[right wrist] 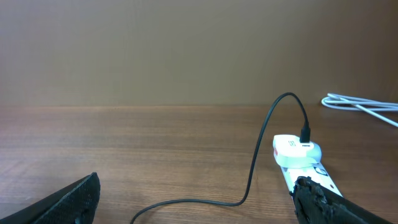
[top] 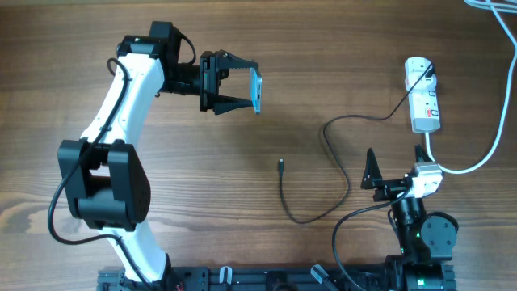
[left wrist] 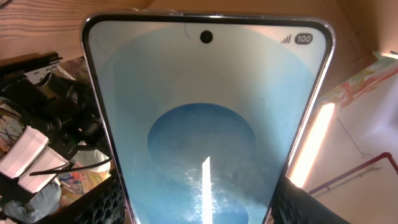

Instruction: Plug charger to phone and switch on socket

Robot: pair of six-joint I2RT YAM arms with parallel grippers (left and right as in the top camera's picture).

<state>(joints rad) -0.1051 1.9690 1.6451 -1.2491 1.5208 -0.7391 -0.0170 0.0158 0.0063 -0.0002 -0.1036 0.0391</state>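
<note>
My left gripper [top: 241, 86] is shut on the phone [top: 256, 89] and holds it on edge above the table at the upper middle. In the left wrist view the teal-blue screen of the phone [left wrist: 205, 118] fills the frame between my fingers [left wrist: 205, 214]. The charger is a thin black cable [top: 333, 129] running from the socket [top: 422, 95] in a loop to its plug tip [top: 280, 164], which lies loose on the table. My right gripper [top: 394, 168] is open and empty, just below the socket. The right wrist view shows the gripper [right wrist: 196, 205], the socket [right wrist: 298, 152] and the cable [right wrist: 255, 168].
A thick white cord [top: 485, 162] runs from the right gripper's side up along the right edge of the table, and also shows in the right wrist view [right wrist: 360, 104]. The table is bare wood [top: 202, 186]. Boxes and clutter show beside the phone in the left wrist view [left wrist: 37, 155].
</note>
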